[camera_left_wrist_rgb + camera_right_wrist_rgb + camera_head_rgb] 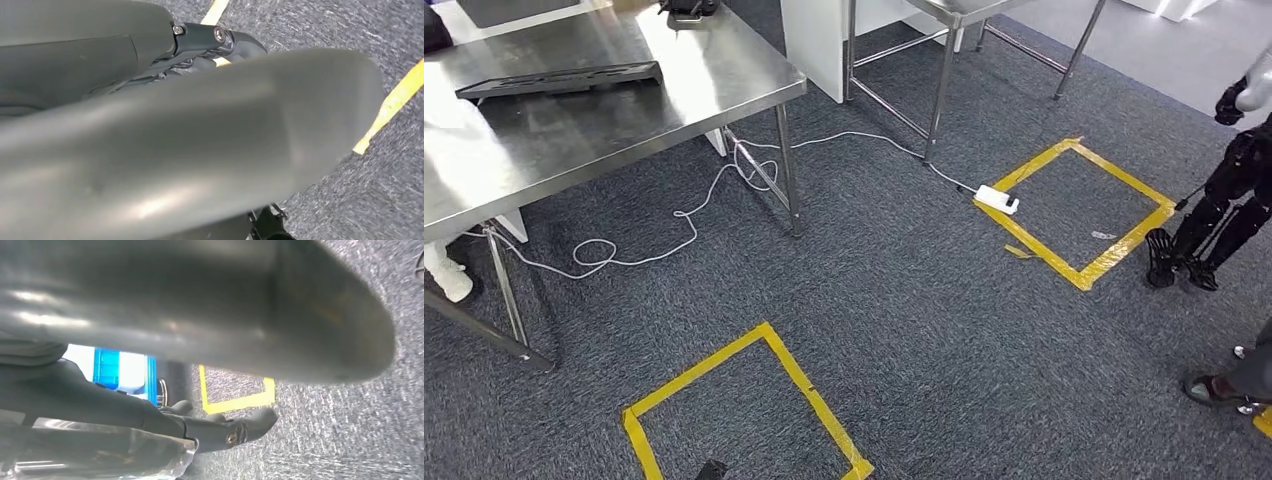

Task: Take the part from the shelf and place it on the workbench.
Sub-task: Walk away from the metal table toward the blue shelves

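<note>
1. The part is uncertain. A dark tray lies flat on the tabletop, well in from the near edge. It may be the part, already set down, but I cannot tell. If it is not, the robot could treat the job as done when it is not.
2. The left hand hangs over the carpet beside yellow tape. Its thumb hides most of the fingers, so I cannot tell whether they are spread or closed on something. Anything held loosely there could fall to the floor.
3. The right hand hangs low at the robot's side, its dark fingers pointing down and seemingly apart. The wrist view shows a clear glossy shape close by them, and I cannot tell whether it is held. A weak hold would likely slip while the robot walks.
4. A white cable loops across the carpet from under the table to a power strip on the edge of the far tape square. A step towards the table could catch it and trip the robot or drag the strip.
5. A table leg stands near that path, and a swinging arm might strike it.
6. A person's shoe is well off to the right, so a walk to that side risks contact.
</note>
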Robot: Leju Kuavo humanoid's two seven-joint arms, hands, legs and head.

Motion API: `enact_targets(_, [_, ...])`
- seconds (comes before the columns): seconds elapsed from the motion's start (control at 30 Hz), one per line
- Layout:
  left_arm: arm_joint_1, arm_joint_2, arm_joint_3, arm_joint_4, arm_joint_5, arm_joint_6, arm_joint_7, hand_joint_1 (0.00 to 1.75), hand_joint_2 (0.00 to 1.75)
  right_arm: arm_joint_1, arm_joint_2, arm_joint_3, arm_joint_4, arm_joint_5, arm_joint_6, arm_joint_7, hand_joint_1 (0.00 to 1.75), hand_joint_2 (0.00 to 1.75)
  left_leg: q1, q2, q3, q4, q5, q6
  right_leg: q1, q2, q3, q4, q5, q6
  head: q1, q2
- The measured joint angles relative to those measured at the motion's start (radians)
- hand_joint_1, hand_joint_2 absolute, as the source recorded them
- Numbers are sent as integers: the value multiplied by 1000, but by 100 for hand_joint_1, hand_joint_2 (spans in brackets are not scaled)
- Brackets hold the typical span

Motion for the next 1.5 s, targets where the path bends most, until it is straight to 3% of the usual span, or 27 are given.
enact_targets(0.03, [-1, -1, -2, 0, -1, -1, 1, 0, 0, 2, 0, -1, 0, -1, 0, 1, 0, 0, 2, 5, 1, 0, -1, -6, -3, 11, -3, -1, 3, -8, -1, 0])
enact_targets(0.1, [-2, -2, -4, 0, -3, -1, 3, 0, 0, 5, 0, -4, 0, -2, 2, 6, 0, 0, 9, -29, -6, 24, -23, -20, -13, 31, -1, -5, 10, -23, -2, 0])
enact_targets(0.2, [5, -2, -4, 0, -4, -1, 11, 0, 0, 3, 0, -8, 0, -2, 8, 10, 0, 0, 15, -114, -76, 188, -126, -30, -17, 64, -4, -6, 21, -42, -4, 0])
enact_targets(0.27, [11, -2, -4, 0, -5, -1, 26, 0, 0, 4, 1, -12, 0, -1, 11, 10, 0, 0, 15, -126, -120, 285, -156, -30, -14, 92, -8, -4, 23, -44, -4, 0])
enact_targets(0.3, [13, -2, -4, 0, -5, -1, 43, 0, 0, 5, 1, -14, 0, 1, 12, 10, 0, 0, 15, -128, -118, 282, -140, -29, -13, 106, -8, -3, 23, -44, -4, 0])
enact_targets(0.33, [14, -2, -4, 0, -5, -2, 69, 0, 0, 6, 1, -15, 0, 3, 13, 10, 0, 0, 16, -132, -98, 237, -106, -27, -13, 121, -7, -1, 23, -44, -4, 0])
enact_targets(0.4, [15, -2, -4, 1, -7, -7, 132, 0, 0, 5, 2, -16, 0, 9, 15, 10, 0, 0, 21, -169, -34, 100, -36, -22, -11, 148, -8, 3, 24, -41, -4, 0])
enact_targets(0.43, [16, -1, -4, 1, -8, -9, 156, 0, 0, 4, 3, -16, 0, 11, 16, 10, 0, 0, 22, -189, -12, 50, -18, -19, -9, 161, -11, 6, 25, -38, -3, 0])
enact_targets(0.5, [18, 0, -4, 2, -11, -17, 189, 0, 0, 3, 4, -16, 0, 15, 16, 10, 0, 0, 19, -208, -1, 17, -14, -13, -9, 184, -23, 7, 30, -25, -3, 0])
enact_targets(0.57, [18, 0, -4, 2, -13, -35, 239, 0, 0, 4, 3, -17, 0, 21, 17, 10, 0, 0, 16, -182, 0, 8, -5, 0, -11, 194, -37, 6, 36, -11, -3, 0])
enact_targets(0.6, [19, 0, -4, 2, -14, -46, 272, 0, 0, 5, 3, -18, 0, 23, 18, 11, 0, 0, 16, -169, 1, 1, 0, 9, -10, 176, -47, 20, 29, -9, -2, 0])
enact_targets(0.7, [29, 0, -2, 3, -17, -65, 359, 0, 0, 3, 4, -20, 0, 31, 19, 12, 0, 0, 16, -122, 0, -8, 7, 24, -9, 92, -131, 180, -47, -19, 3, 0])
enact_targets(0.77, [38, 2, -1, 5, -21, -71, 393, 0, 0, 3, 5, -21, 0, 37, 20, 12, 0, 0, 13, -89, -3, -8, 7, 25, -14, 77, -184, 296, -88, -14, 5, 0])
enact_targets(0.8, [41, 2, -1, 5, -24, -73, 404, 0, 0, 5, 5, -22, 0, 39, 20, 12, 0, 0, 12, -75, -3, -8, 6, 24, -16, 74, -183, 304, -87, -6, 6, 0])
enact_targets(0.83, [42, 3, -1, 6, -25, -75, 413, 0, 0, 6, 5, -23, 0, 41, 21, 12, 0, 0, 13, -62, -3, -8, 6, 23, -19, 68, -158, 266, -71, 4, 7, 0])
enact_targets(0.9, [42, 3, 0, 6, -25, -77, 435, 0, 0, 6, 4, -24, 0, 45, 22, 12, 0, 0, 11, -39, 0, -7, 4, 16, -23, 31, -67, 113, -23, 20, 9, 0])
enact_targets(0.97, [41, 4, 4, 7, -23, -77, 452, 0, 0, 1, 4, -25, 0, 48, 24, 12, 0, 0, 8, -21, 5, -5, -1, 2, -18, 0, -14, 14, 5, 15, 7, 0])
enact_targets(1.03, [37, 5, 7, 7, -22, -77, 458, 0, 0, 0, 4, -25, 0, 50, 26, 12, 0, 0, 8, -2, 11, -6, -4, -15, -9, 8, -16, 3, 11, -2, 4, 0])
enact_targets(1.07, [35, 4, 8, 7, -20, -77, 460, 0, 0, 1, 4, -26, 0, 50, 27, 12, 0, 0, 12, -4, 12, -4, -6, -23, -13, 19, -17, 2, 13, -12, 3, 0])
enact_targets(1.13, [32, 4, 13, 8, -10, -81, 472, 0, 0, 3, 4, -28, 0, 52, 30, 12, 0, 0, 20, -51, 1, 30, -37, -35, -21, 39, -11, -2, 20, -29, 1, 0])
enact_targets(1.2, [34, 4, 27, 9, 7, -89, 493, 0, 0, 2, 4, -29, 0, 55, 32, 12, 0, 0, 23, -111, -47, 142, -109, -38, -20, 60, -10, -2, 26, -41, -2, 0])
enact_targets(1.27, [39, 4, 41, 11, 17, -94, 511, 0, 0, 1, 4, -30, 0, 60, 33, 12, 0, 0, 23, -126, -106, 265, -158, -36, -11, 86, -13, -2, 28, -45, -2, 0])
enact_targets(1.3, [42, 4, 46, 11, 18, -95, 516, 0, 0, 2, 4, -30, 0, 62, 33, 12, 0, 0, 23, -128, -118, 286, -154, -34, -8, 100, -12, -1, 28, -45, -2, 0])
enact_targets(1.33, [45, 4, 51, 12, 19, -95, 521, 0, 0, 2, 4, -30, 0, 63, 33, 11, 0, 0, 23, -130, -110, 264, -128, -31, -6, 115, -11, -1, 28, -45, -2, 0])
enact_targets(1.4, [48, 5, 57, 12, 18, -94, 526, 0, 87, 3, 4, -31, 0, 65, 33, 9, 0, 0, 23, -156, -54, 135, -50, -20, -5, 141, -8, 0, 28, -45, -2, 0])
enact_targets(1.47, [49, 8, 63, 12, 12, -94, 529, 0, 175, 2, 6, -31, 0, 68, 32, 5, 0, 0, 21, -192, -9, 31, -7, -11, -1, 161, -11, 2, 29, -42, -2, 0])
enact_targets(1.5, [49, 9, 65, 12, 9, -94, 530, 0, 175, 2, 8, -31, 0, 70, 31, 3, 0, 0, 19, -203, -2, 13, -4, -8, -1, 167, -15, 3, 30, -39, -2, 0])
